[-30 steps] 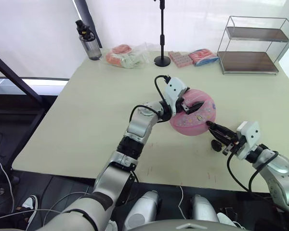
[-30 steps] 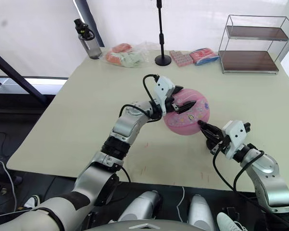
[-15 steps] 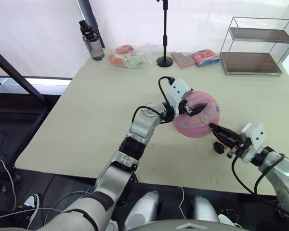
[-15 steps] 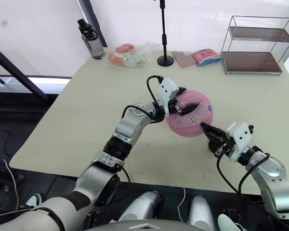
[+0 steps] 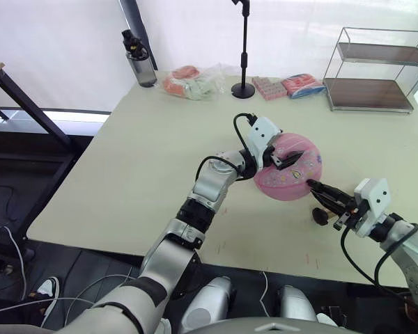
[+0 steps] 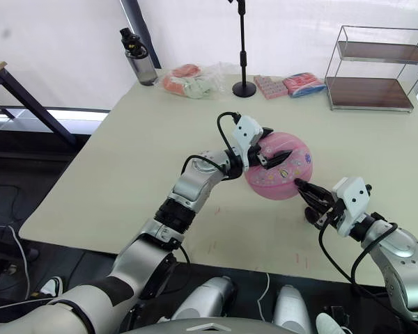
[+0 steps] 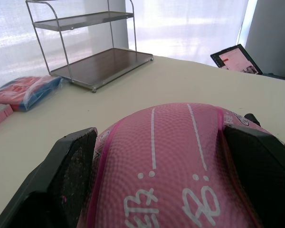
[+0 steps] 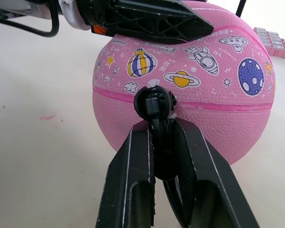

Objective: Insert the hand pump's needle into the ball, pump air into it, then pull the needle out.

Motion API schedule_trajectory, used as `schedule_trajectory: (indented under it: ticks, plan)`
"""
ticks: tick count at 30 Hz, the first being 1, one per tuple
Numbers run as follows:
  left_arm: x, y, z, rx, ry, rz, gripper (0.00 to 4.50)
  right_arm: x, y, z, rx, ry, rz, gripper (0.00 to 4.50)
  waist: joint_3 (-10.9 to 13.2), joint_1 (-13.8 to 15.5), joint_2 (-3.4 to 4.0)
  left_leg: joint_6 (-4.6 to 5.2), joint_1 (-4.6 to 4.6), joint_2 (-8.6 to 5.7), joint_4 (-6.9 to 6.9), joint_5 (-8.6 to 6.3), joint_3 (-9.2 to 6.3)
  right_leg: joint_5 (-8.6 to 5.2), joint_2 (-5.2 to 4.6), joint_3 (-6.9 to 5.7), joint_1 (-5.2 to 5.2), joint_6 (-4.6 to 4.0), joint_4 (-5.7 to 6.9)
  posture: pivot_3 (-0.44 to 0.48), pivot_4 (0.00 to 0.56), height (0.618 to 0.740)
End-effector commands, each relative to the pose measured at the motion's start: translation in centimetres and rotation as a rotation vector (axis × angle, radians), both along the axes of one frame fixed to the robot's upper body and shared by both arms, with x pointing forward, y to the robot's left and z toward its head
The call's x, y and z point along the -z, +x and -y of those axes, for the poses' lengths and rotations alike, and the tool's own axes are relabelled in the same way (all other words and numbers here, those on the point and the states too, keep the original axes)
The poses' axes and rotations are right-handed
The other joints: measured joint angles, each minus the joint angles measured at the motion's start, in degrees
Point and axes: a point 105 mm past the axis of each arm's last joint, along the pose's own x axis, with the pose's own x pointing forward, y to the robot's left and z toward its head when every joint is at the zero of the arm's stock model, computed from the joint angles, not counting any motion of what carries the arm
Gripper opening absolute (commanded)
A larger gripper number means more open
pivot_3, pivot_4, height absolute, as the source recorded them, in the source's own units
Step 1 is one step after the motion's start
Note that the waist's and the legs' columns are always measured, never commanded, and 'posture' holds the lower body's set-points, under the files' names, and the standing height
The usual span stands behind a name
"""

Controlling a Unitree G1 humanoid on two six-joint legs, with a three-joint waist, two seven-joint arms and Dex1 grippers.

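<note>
1. Beige table [image 5: 125, 160] carrying everything; task things at centre-right, clutter along the far edge skipped.
2. Pink ball [image 5: 292, 184], round and full-looking, sitting on the table at centre-right, printed planets and rockets facing the near-right side.
3. Left gripper [image 5: 285, 158] reaching in from the left over the ball's top, fingers spread wide around it, pads pressed on both flanks; gripping the ball, steadying it.
4. Right gripper [image 8: 162, 133] at the ball's near-right side, fingers closed tight on the black hose end [image 8: 154, 103], pointing far-left at the ball.
5. Key relation: hose end butted against the ball's near-right face just above the seam line, long axis running along the right fingers straight into the ball. Right arm clearly doing the needle work, left only bracing. Judged: any pull-out would go back along that same axis, toward near-right, away from the left gripper's hold.
6. Small dark lump [image 5: 321, 216] on the table just below the right fingers; possibly part of the hand pump, too small to tell. Bronze barrel and T-handle not made out.
7. Needle hidden behind the round hose head; cannot tell if seated in the valve or just touching the skin. Valve itself covered too.
</note>
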Motion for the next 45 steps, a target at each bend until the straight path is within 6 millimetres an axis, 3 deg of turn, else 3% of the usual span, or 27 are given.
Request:
schedule_trajectory:
  ticks: [1, 24, 37, 41, 42, 45]
  plan:
    - [13.6, -0.1, -6.9, -0.263, 0.309, -0.380, 4.50, -5.2, -1.7, -0.3, -0.073, -0.004, 0.201, 0.12, 0.0, 0.0, 0.00, 0.00, 0.00, 0.00, 0.00, 0.00, 0.00, 0.00, 0.00, 0.00, 0.00, 0.00, 0.00, 0.000, 0.150, 0.736]
    - [14.5, -0.4, -7.1, -0.274, 0.330, -0.397, 4.50, -5.8, -2.4, 0.5, -0.068, -0.026, 0.206, 0.12, 0.0, 0.9, -0.03, 0.17, -0.03, -0.05, 0.00, -0.11, 0.02, -0.07, -0.08, -0.03, 0.08, 0.10, -0.18, 0.000, 0.150, 0.736]
    - [14.8, -0.5, -7.2, -0.281, 0.336, -0.405, 4.50, -5.3, -2.8, 0.5, -0.136, -0.261, 0.317, 0.12, 0.0, 1.3, -0.17, 0.20, -0.02, -0.05, 0.00, -0.13, 0.06, -0.09, -0.08, -0.02, 0.08, 0.14, -0.21, 0.000, 0.150, 0.736]
    - [14.9, -0.5, -7.3, -0.286, 0.336, -0.407, 4.50, -5.2, -3.1, 1.0, -0.147, -0.328, 0.364, 0.12, -0.8, -1.2, -0.91, 0.35, 0.66, 0.03, -0.21, -0.27, 0.19, -0.25, -0.02, 0.11, 0.52, 0.40, -0.20, 0.000, 0.150, 0.736]
    - [15.0, -0.5, -7.3, -0.286, 0.337, -0.407, 4.50, -5.2, -3.1, 1.0, -0.144, -0.329, 0.373, 0.12, -0.8, -1.9, -1.03, 0.19, 1.45, 0.16, -0.48, -0.47, 0.26, -0.37, 0.02, 0.12, 1.30, 0.57, -0.35, 0.000, 0.150, 0.736]
    - [15.0, -0.5, -7.2, -0.285, 0.336, -0.407, 4.50, -5.2, -3.2, 1.1, -0.137, -0.314, 0.372, 0.12, -1.3, -4.3, -1.05, 0.12, 2.04, 0.57, -1.01, -0.57, 0.42, -0.66, 0.07, -0.06, 2.35, 0.26, -0.84, 0.000, 0.150, 0.736]
